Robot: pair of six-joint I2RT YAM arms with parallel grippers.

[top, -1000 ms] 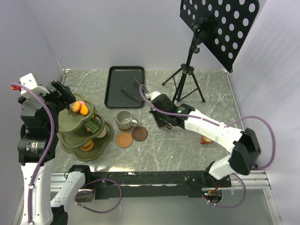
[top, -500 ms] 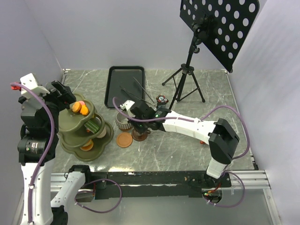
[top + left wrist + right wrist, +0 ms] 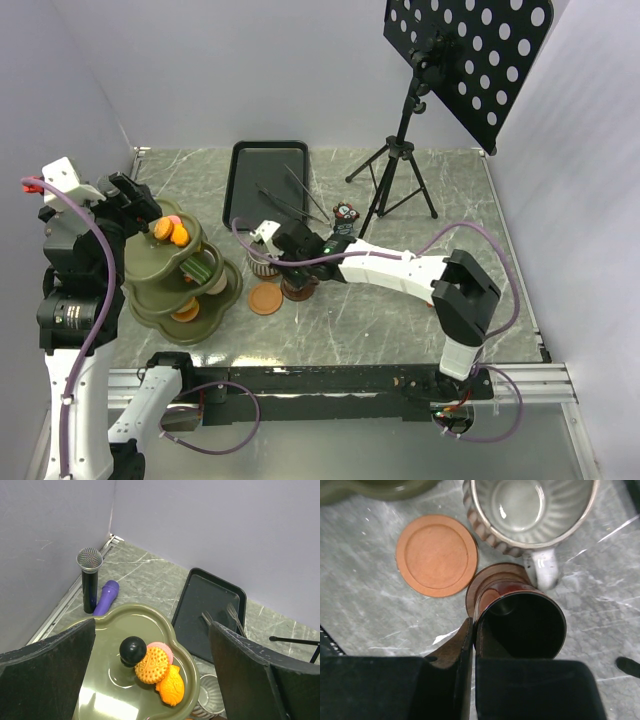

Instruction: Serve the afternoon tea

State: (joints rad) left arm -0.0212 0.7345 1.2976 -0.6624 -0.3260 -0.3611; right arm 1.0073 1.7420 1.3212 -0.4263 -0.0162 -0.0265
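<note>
My right gripper (image 3: 475,625) is shut on the rim of a dark copper cup (image 3: 522,625), one finger inside it and one outside. The cup stands over a dark brown saucer (image 3: 490,577). An orange saucer (image 3: 437,555) lies to its left, and a ribbed grey cup (image 3: 532,510) stands just beyond. From above, the right gripper (image 3: 290,262) hides most of the copper cup. My left gripper (image 3: 151,630) hangs open over the top tier of a green stand (image 3: 105,690), which holds an orange biscuit (image 3: 152,664), a fish pastry (image 3: 171,685) and a pink one (image 3: 162,649).
The green tiered stand (image 3: 225,290) fills the left side, with more pastries on its lower tiers. A black tray (image 3: 265,185) with metal forks (image 3: 290,200) lies at the back. A tripod (image 3: 400,160) stands at back right. A microphone (image 3: 90,580) stands by the left wall.
My right arm has swept left from beside the tray to the saucers, and the copper cup now sits over the dark saucer. The left arm has not moved.
</note>
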